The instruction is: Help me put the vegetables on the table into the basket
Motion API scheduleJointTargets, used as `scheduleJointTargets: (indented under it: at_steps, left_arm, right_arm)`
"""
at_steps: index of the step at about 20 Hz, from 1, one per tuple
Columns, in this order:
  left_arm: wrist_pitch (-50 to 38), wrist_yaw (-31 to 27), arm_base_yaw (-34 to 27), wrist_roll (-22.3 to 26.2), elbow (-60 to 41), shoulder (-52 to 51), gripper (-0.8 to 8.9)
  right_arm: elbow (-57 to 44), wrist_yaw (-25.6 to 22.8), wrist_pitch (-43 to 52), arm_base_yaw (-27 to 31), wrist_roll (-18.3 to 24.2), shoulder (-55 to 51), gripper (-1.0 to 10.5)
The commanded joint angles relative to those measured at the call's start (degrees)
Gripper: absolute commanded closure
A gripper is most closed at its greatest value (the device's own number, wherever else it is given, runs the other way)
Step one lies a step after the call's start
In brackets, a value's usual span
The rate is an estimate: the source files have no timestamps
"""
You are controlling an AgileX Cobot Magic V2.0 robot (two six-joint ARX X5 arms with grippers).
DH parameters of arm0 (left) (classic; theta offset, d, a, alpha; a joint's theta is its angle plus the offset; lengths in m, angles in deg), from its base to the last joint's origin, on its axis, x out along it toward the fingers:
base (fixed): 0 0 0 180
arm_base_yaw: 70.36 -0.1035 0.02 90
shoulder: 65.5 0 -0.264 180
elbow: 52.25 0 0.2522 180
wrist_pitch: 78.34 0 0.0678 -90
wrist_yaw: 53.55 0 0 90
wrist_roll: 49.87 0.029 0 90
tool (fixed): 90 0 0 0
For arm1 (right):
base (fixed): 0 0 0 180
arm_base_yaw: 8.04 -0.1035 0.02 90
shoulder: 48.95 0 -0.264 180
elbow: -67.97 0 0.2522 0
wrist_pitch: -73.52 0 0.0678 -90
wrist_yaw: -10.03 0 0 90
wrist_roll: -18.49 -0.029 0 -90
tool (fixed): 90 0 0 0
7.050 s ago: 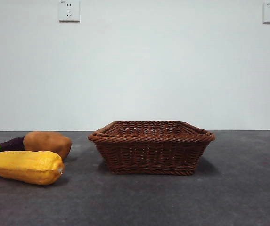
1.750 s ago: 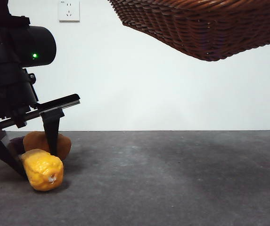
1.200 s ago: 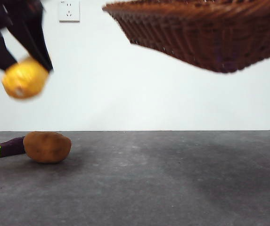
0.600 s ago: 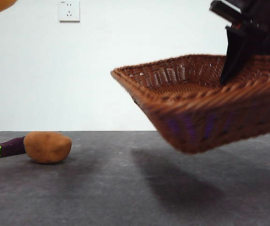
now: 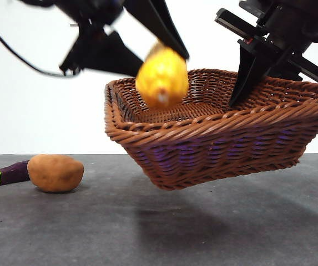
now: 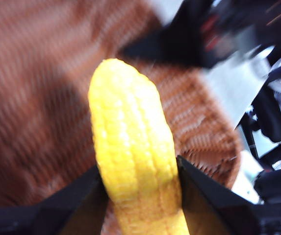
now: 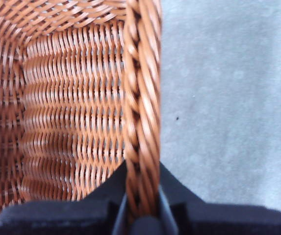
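Your left hand [image 6: 139,181] squeezes the corn [image 6: 133,152] mid-cob; it looks light and bumpy. Your right hand [image 7: 141,205] pinches the stiff basket [image 7: 141,98] rim.

We see the basket [image 5: 214,141] hanging above the table [image 5: 214,233], with open room under it. The right gripper [image 5: 258,72] clamps the rim at 2 o'clock and blocks that side. The left gripper [image 5: 161,41], closed on the corn [image 5: 162,77], fills the mouth at 11 o'clock. The potato [image 5: 56,173] and the eggplant [image 5: 6,173] stand at 8 o'clock; the table at 5 o'clock is free.
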Motion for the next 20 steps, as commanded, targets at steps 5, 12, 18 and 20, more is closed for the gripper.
scheduleJointTargets:
  at_steps: [5,12,18,20]
  left_arm:
    - [-0.92,-0.76,0.92,-3.1,-0.44,5.66,7.87]
    - [-1.07,0.13,0.92,-3.04,-0.44,5.7,3.73]
    - [-0.85,2.86,0.52,-2.86,-0.42,2.49,3.73]
    - [-0.7,2.6,-0.57,-2.89,-0.42,-2.01,3.73]
  right_arm:
    - [-0.39,0.22,0.76,-0.07,-0.98,0.39,9.6]
    - [-0.39,0.85,0.85,-0.5,-0.59,1.22,9.6]
    - [-0.39,-0.44,0.85,-0.37,0.48,1.22,9.6]
    - [-0.39,-0.9,0.87,-0.37,0.55,1.22,9.6]
